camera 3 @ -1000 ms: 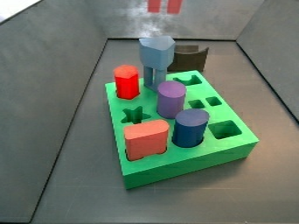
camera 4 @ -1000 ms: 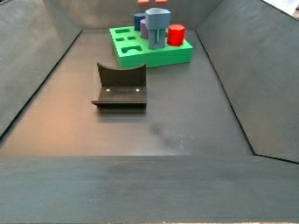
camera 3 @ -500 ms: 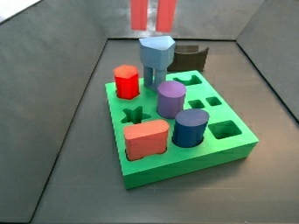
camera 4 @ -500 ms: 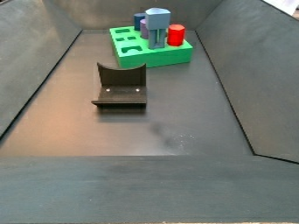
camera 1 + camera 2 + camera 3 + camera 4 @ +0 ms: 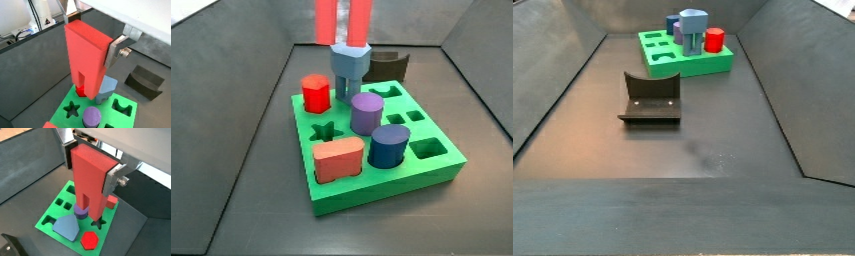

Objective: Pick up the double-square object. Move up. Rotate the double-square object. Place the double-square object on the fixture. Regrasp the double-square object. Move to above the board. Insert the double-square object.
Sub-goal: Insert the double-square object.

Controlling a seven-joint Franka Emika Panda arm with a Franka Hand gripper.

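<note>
Above the board: end effector (image 5: 93,165), high over the green slab, seen in both wrist views.
End effector state: clamped on the double-square object (image 5: 91,183); a silver finger plate (image 5: 117,49) presses one side of it, another finger (image 5: 69,154) shows on the far side.
Double-square object: long red prism, held upright at its upper part, lower end hanging free over the board (image 5: 58,212); in a side view only its lower part (image 5: 344,20) shows at the top edge, above the grey-blue peg (image 5: 349,68).
Contact with board: not touching, so far as a wrist view lets me judge.
Board: green slab (image 5: 433,170) on the grey floor (image 5: 700,150), carrying pegs.
Pegs: red hexagonal peg (image 5: 315,93), purple cylinder (image 5: 368,113), dark blue cylinder (image 5: 389,146), salmon-pink block (image 5: 338,160).
Open holes: star hole (image 5: 325,131) and small square holes (image 5: 416,118).
Fixture: dark bracket (image 5: 651,98) on the floor, well apart from the board, nothing resting on it.
</note>
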